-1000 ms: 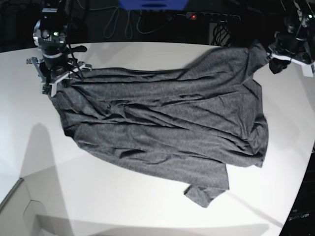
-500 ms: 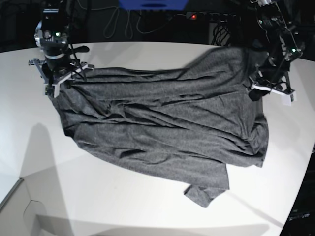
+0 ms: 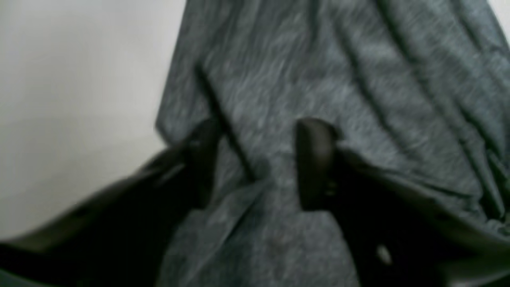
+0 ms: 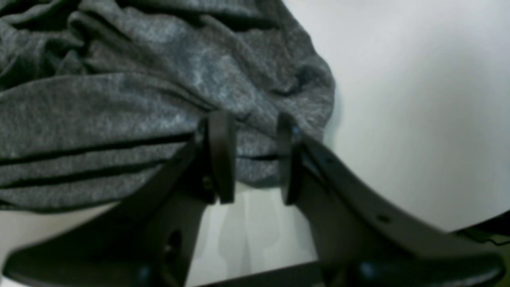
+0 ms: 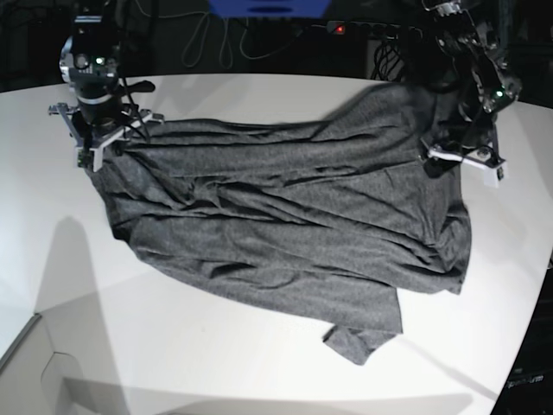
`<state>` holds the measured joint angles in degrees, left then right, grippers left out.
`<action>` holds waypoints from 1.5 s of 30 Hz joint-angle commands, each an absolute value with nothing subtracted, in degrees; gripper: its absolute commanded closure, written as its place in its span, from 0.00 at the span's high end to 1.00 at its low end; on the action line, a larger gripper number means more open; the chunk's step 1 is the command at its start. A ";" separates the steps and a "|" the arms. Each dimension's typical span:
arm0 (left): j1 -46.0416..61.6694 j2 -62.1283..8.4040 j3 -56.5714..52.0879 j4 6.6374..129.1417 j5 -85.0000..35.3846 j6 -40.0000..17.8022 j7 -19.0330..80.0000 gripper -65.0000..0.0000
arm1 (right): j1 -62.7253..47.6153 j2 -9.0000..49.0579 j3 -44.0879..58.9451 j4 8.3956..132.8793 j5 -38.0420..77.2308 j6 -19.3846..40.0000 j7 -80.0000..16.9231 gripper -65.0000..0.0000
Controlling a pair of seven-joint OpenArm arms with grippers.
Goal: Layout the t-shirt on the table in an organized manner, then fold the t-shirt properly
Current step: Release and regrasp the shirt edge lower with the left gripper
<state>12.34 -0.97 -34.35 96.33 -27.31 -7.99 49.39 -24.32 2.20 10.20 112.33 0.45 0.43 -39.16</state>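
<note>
White table [image 5: 259,363], rumpled t-shirt [image 5: 285,225] under both hands.

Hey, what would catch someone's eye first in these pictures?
A rumpled dark grey t-shirt sprawls across the white table, one sleeve trailing toward the near edge. The right tool hangs partly open over the shirt's far corner, while the left tool hovers open over the opposite end.

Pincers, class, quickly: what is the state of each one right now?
Left pincer: open, fingers apart over the t-shirt, nothing clamped.
Right pincer: partly open over the t-shirt's bunched edge.
</note>
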 commanded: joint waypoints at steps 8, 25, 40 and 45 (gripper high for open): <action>10.77 -1.63 -34.42 93.49 -27.91 -8.31 48.84 0.50 | -23.78 2.51 10.24 113.10 0.40 0.40 -37.58 0.29; 9.01 -1.45 -34.42 92.09 -28.00 -8.66 48.84 0.22 | -22.73 2.51 10.24 112.66 0.31 0.40 -37.76 0.29; 11.74 -1.19 -34.59 99.21 -28.44 -8.31 49.01 0.00 | -22.55 2.59 10.24 112.66 0.31 0.40 -37.41 0.29; 15.16 -1.10 -34.59 106.15 -28.53 -8.31 49.27 0.00 | -21.58 2.59 10.33 112.66 0.31 0.40 -37.85 0.29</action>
<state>15.29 -0.78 -34.39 105.14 -27.97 -7.99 50.28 -21.52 2.24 10.15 111.74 0.45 0.43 -39.05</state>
